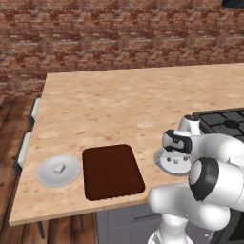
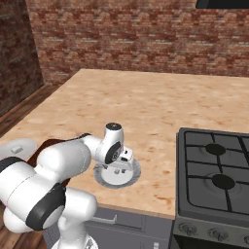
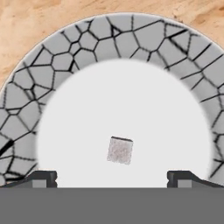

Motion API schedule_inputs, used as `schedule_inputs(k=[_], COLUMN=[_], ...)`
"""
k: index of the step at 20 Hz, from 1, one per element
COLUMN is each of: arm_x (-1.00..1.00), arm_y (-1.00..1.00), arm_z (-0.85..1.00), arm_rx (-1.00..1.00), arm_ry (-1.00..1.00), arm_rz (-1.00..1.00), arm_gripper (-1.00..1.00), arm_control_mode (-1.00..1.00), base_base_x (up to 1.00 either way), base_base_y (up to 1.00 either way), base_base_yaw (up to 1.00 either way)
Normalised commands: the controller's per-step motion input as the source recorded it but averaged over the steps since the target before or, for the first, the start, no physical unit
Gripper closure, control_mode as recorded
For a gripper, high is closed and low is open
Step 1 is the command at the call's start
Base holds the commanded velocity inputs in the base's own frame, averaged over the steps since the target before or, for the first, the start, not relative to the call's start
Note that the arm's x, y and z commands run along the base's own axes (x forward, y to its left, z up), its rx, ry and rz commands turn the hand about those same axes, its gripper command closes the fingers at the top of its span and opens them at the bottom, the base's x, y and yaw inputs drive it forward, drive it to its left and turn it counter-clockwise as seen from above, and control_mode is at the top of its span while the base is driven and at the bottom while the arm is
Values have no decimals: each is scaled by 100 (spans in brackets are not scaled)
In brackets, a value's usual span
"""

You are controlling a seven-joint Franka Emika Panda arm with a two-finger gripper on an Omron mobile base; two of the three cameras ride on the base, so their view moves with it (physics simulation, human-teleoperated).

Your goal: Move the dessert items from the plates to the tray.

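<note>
We record a pale wooden tabletop (image 1: pixel 119 105) against a red brick wall (image 1: pixel 119 33), with a black stove top (image 2: pixel 216 170) set at its right end. Near the front edge lies the dark brown tray (image 1: pixel 112 171), flat and bare. Just left of the tray, close but apart from it, sits the smooth plate (image 1: pixel 47 175), carrying the off-white rectangular block (image 1: pixel 59 167) near its middle. Right of the tray, between it and the stove top, sits the fluted plate (image 2: pixel 131 176), partly hidden by the arm in both base views. In the hand view its rim (image 3: pixel 57 57) shows a cracked grey pattern around a plain white centre.

The tool (image 3: pixel 113 178) hangs above the fluted plate, pointing down at it (its wrist housing shows in the left base view (image 1: pixel 177 143)). Its two dark fingertips (image 3: pixel 43 178) stand spread wide, holding nothing. The tiny whitish-grey cube (image 3: pixel 120 150) rests on the white centre of this plate, lying between the fingertips in the hand view and slightly beyond them, untouched by either.
</note>
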Motion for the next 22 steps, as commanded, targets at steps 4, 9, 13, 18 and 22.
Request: schedule_inputs(k=[4, 9, 13, 18, 22], arm_x=[20, 1, 0, 0, 0], arm_y=[-17, -2, 0, 0, 0], arm_z=[-21, -1, 0, -2, -8], arm_rx=[0, 0, 0, 0, 0], arm_ry=[0, 0, 0, -1, 0], arm_rz=[0, 0, 0, 0, 0], arm_gripper=[-100, -100, -100, -100, -100], arm_control_mode=[-100, -100, -100, -100, -100], base_base_x=[0, 0, 0, 0, 0], base_base_y=[0, 0, 0, 0, 0], base_base_yaw=[0, 0, 0, 0, 0])
